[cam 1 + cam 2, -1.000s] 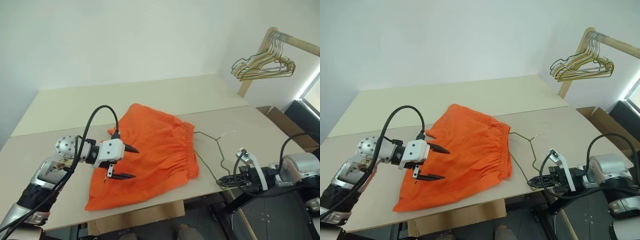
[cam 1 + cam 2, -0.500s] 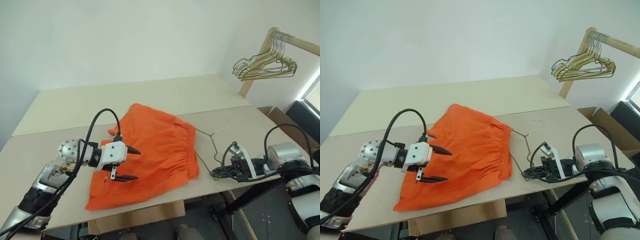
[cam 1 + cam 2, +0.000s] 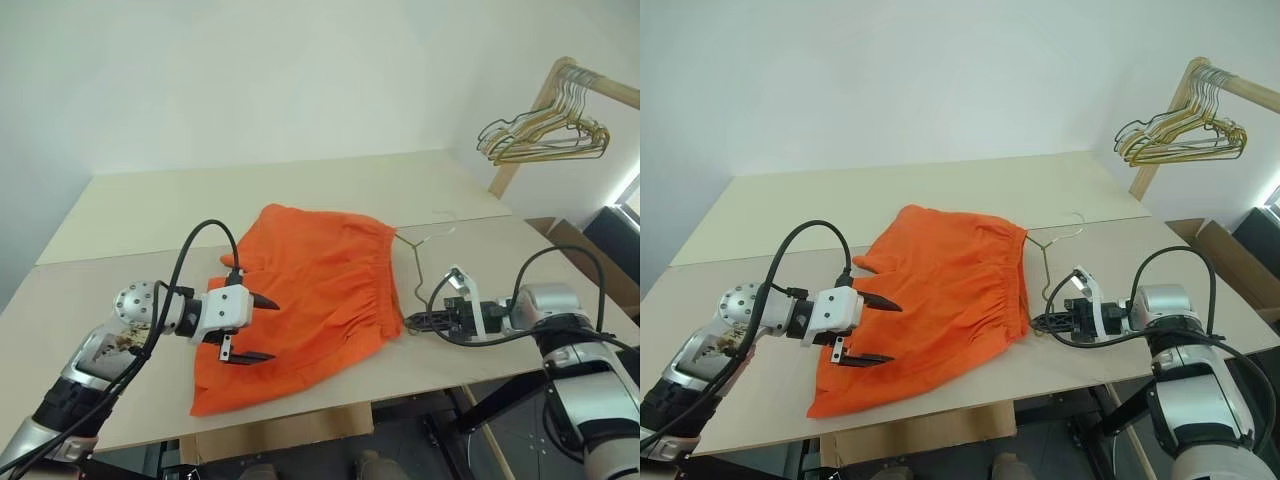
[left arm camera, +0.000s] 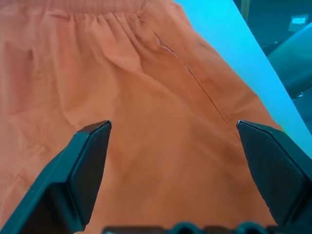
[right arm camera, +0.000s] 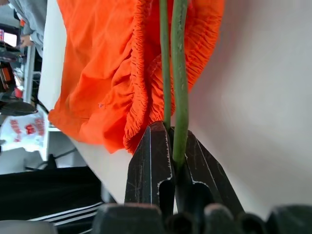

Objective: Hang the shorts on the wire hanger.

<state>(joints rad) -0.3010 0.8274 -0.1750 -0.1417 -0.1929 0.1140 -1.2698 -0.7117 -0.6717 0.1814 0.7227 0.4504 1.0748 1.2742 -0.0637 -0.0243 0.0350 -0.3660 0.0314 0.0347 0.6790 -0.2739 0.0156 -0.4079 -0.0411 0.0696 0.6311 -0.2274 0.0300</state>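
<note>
The orange shorts [image 3: 310, 290] lie spread flat on the table, their gathered waistband toward the right. My left gripper [image 3: 272, 327] hovers open over the left part of the shorts, and orange fabric [image 4: 161, 122] shows between its fingers [image 4: 85, 165]. The thin olive wire hanger [image 3: 414, 262] lies on the table beside the waistband, its hook pointing to the far right. My right gripper [image 3: 408, 322] is shut on the hanger's near corner, right at the waistband's edge. In the right wrist view the green wire [image 5: 178, 73] runs out from between the closed fingers [image 5: 151, 146] and over the orange fabric at the waistband opening.
A bunch of gold and green wire hangers [image 3: 545, 125] hangs on a wooden rack at the far right. A cardboard box [image 3: 1230, 250] stands past the table's right edge. The table's front edge [image 3: 300, 415] runs just below the shorts.
My right gripper has slid left across the table with the hanger, up to the waistband. The left gripper has held still. The camera has shifted slightly.
</note>
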